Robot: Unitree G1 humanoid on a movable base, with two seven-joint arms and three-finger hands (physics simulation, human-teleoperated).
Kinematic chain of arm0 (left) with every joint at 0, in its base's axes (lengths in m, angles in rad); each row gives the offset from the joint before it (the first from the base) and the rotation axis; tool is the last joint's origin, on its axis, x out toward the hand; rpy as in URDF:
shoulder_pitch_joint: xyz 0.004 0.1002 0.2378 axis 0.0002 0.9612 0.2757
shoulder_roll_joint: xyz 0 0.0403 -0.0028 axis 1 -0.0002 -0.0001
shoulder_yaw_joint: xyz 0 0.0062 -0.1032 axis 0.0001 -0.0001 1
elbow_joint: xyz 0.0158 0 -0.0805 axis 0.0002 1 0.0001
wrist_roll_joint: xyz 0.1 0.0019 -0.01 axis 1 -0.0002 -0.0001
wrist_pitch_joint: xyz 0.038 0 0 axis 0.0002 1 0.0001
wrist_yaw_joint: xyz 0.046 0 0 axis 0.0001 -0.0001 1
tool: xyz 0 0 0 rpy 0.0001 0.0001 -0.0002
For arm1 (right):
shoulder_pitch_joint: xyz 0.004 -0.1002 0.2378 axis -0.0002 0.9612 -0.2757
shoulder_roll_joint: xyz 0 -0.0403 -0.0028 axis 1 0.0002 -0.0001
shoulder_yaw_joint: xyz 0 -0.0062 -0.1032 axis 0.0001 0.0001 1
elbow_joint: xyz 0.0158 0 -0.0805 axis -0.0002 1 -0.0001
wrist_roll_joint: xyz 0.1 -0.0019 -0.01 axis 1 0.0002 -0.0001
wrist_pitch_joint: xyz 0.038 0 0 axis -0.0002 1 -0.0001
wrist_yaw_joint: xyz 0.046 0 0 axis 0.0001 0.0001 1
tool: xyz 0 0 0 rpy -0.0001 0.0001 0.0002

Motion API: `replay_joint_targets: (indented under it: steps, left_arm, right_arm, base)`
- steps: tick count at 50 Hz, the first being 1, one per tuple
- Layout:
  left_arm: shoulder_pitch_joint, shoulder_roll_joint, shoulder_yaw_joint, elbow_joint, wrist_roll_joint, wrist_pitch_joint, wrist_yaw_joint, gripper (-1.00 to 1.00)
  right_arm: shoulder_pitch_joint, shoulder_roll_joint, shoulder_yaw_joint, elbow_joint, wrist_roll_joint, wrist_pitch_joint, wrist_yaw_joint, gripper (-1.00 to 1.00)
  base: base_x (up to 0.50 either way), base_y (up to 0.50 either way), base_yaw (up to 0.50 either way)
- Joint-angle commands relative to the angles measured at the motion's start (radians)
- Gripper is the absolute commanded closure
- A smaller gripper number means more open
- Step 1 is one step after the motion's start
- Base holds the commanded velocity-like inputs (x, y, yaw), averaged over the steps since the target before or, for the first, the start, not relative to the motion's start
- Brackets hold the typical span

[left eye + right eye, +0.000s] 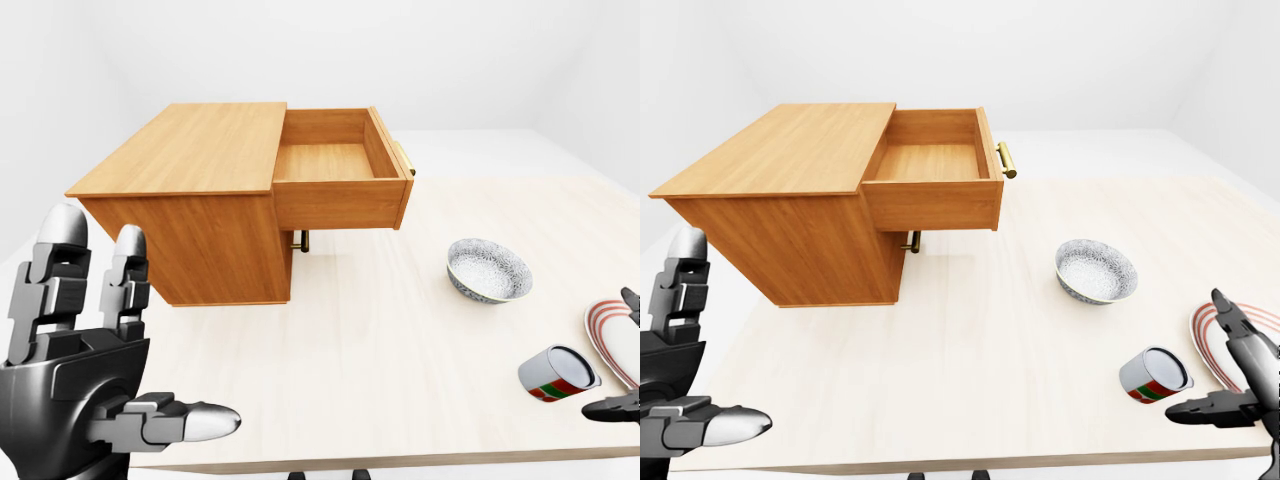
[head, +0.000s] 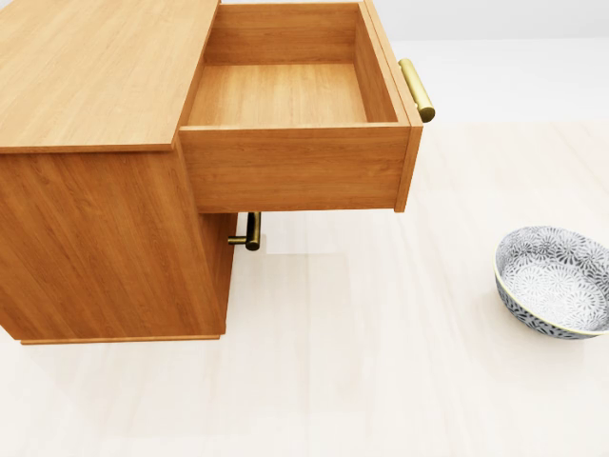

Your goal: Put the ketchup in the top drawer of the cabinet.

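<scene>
Top drawer (image 2: pixel 285 93) is standing open, holding nothing. Ketchup can (image 1: pixel 1154 375) is lying tipped right of the bowl (image 1: pixel 1096 270), which is also holding nothing. My left hand (image 1: pixel 85 380) and right hand (image 1: pixel 1240 385) are spreading fingers, gripping 0 objects.

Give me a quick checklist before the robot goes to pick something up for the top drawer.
1. Top drawer pulled open: ok.
2. Drawer interior free of things: ok.
3. Ketchup located: ok; the lying can right of the bowl.
4. Left hand open and holding nothing: ok.
5. Right hand holding nothing: ok; fingers spread beside the can, not touching.
6. Table path to cabinet unobstructed: ok.
</scene>
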Motion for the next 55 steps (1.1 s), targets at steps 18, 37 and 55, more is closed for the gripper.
replay_joint_targets:
  steps: [18, 37, 55]
  left_arm:
    - [-0.015, -0.095, 0.018, 0.0, 0.062, 0.0, -0.09, -1.0]
    - [-0.008, -0.107, -0.007, 0.0, 0.091, 0.0, -0.103, -1.0]
    - [-0.008, -0.114, -0.004, 0.0, 0.095, 0.0, -0.108, -1.0]
  right_arm:
    - [0.002, -0.012, 0.057, 0.118, 0.011, 0.0, 0.0, -1.0]
    - [-0.019, -0.04, 0.12, 0.202, 0.02, 0.0, 0.0, -1.0]
    - [-0.001, -0.034, 0.131, 0.262, 0.022, 0.0, 0.0, -1.0]
  base:
    - [0.0, 0.0, 0.0]
    - [0.0, 0.0, 0.0]
    - [0.0, 0.0, 0.0]
